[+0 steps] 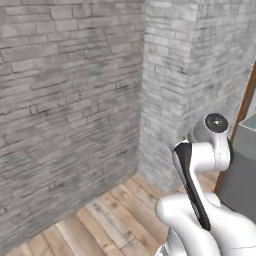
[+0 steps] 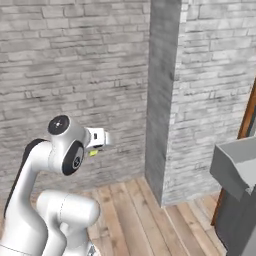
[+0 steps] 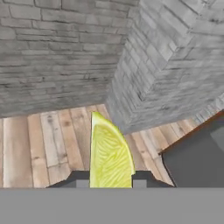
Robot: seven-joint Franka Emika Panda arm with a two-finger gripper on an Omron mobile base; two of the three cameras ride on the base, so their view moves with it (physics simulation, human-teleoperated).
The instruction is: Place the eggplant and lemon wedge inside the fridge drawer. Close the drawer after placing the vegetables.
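The lemon wedge (image 3: 109,153), yellow-green with a pale rind edge, stands upright between my two dark fingertips (image 3: 82,183) in the hand view. My gripper (image 3: 110,183) is shut on it. From the right base view, the gripper (image 2: 94,149) hangs beside the arm's wrist with a speck of the lemon wedge (image 2: 93,153) below it. The fridge drawer (image 2: 234,164), a grey box-shaped bin, juts out at the right edge, well to the right of the gripper; a corner of the fridge drawer (image 1: 246,137) shows past the arm in the left base view. The eggplant is out of view.
A grey brick wall (image 2: 75,75) runs across the back, and a brick pillar (image 2: 200,90) projects forward between the gripper and the fridge. A brown wooden edge (image 2: 247,117) stands by the drawer. The floor (image 2: 135,210) is wooden planks.
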